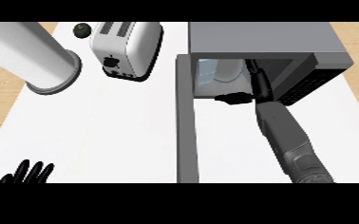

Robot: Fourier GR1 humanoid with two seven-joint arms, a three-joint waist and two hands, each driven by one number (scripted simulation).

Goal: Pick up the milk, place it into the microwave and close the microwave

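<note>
No legible text, label, brand name, number or sign anywhere in the frame. On the white boxy two-slot toaster, upper left of the frame, only a few dark control marks low on the front face (shapes, not letters). On the grey box-shaped microwave, upper right, a black keypad panel at the right of the frame with a grid of small pads, too small to read.

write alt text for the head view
The robot's right hand reaches into the open microwave, where the light-blue milk sits, its door swung wide. The left hand rests open at the lower left; a toaster stands upper left.
</note>
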